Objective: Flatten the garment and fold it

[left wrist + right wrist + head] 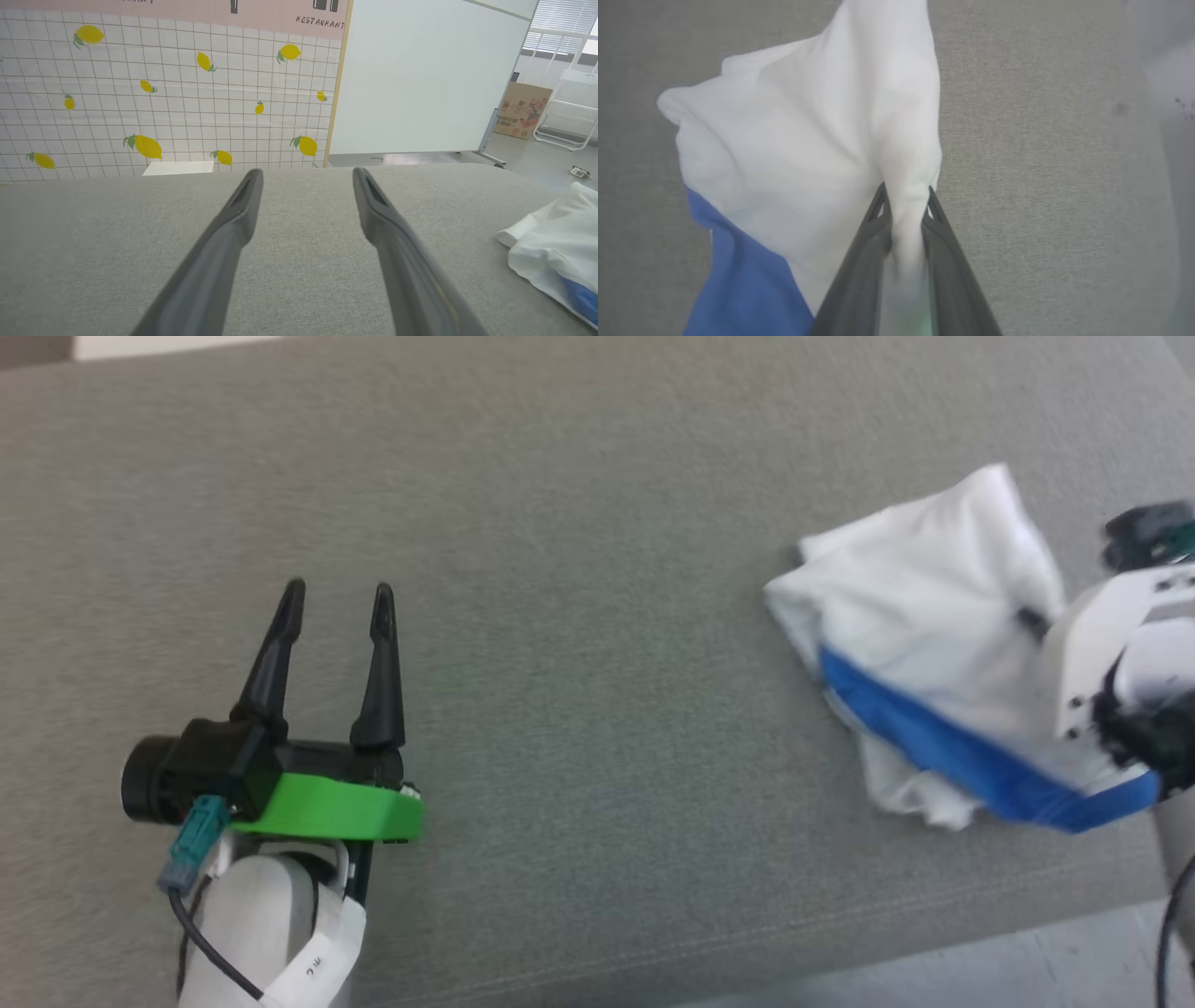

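The left gripper (338,590) sits at the near left. Its pale forearm (261,915) rises from the bottom edge and its green wrist collar (327,807) lies level. Its two dark fingers (271,663) are spread wide, pointing toward the far side and holding nothing. The right gripper (906,189) is at the right edge, its white wrist (1102,644) angled in toward the left, its fingers pinched close on a fold of the garment (808,140).

The garment (934,607) is white with a blue band, the surface (560,523) grey, the wall (163,107) white-gridded with yellow lemons.
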